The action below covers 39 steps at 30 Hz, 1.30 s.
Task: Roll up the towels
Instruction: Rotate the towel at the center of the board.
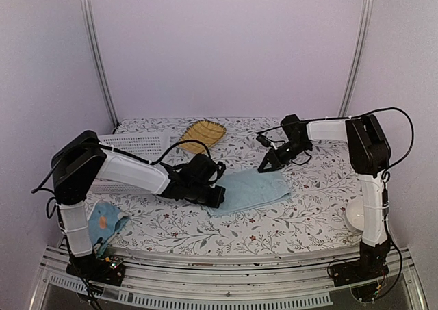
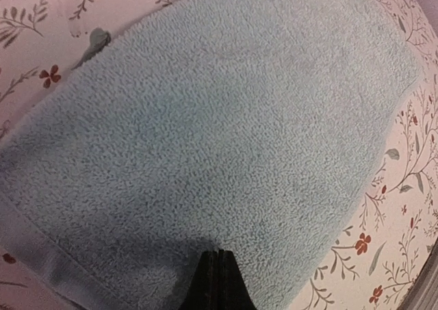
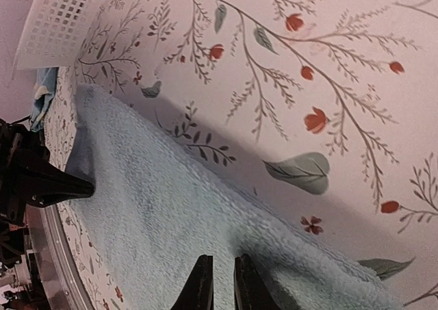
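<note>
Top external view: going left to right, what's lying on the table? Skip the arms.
Printed towel → yellow tray → plain blue towel → white round object.

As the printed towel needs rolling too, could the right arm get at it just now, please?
Probably not: the printed towel lies at the near left corner, and the left arm stretches across the way.

We seem to be in a robotics lab booth: a white left arm [image 1: 130, 168] and right arm [image 1: 374, 200] bolted to an aluminium rail [image 1: 226, 286], a floral-covered table [image 1: 274, 221], plain lilac walls [image 1: 226, 50], metal poles [image 1: 96, 50].
</note>
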### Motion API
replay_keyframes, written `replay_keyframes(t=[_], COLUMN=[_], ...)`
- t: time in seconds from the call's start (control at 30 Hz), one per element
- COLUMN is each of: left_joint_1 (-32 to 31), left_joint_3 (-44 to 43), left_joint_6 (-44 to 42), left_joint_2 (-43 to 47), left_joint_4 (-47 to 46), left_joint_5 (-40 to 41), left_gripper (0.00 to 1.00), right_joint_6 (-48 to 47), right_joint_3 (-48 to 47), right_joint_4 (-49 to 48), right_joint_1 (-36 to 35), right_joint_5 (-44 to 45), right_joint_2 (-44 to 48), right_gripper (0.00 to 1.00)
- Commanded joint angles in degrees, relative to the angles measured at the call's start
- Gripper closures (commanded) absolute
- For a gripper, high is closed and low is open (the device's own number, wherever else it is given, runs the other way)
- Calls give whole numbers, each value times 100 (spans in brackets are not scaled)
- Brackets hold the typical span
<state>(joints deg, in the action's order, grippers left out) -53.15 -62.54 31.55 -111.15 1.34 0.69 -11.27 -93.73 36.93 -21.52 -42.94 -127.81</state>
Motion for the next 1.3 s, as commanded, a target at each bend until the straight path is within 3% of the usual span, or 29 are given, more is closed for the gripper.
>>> replay_keyframes(t=[0.0,0.4,0.7,1.03,1.27], left_joint_1=[128,660,440,440,514], left_joint_3=[135,-486,-807,-720,-540], left_joint_6=[92,-493,-810,-549,-468], left_joint_2=[-73,-650,-408,-821,-870], left_joint_4=[109,345,-28,43,37], left_joint_5=[-182,-384,-1005,-866,-815], left_gripper=[100,100,100,100,100], right_joint_6=[-234,-624,-1071,-1563,-1919], right_joint_3=[277,1773,2078,2354,2629], right_joint_4=[176,182,360,820,1341], right_joint_1=[254,367,353,-76,-90], right_joint_5=[492,1018,259,160,1086], right_joint_2=[128,994,2289,1953,1788], right_gripper=[86,85,83,85,85])
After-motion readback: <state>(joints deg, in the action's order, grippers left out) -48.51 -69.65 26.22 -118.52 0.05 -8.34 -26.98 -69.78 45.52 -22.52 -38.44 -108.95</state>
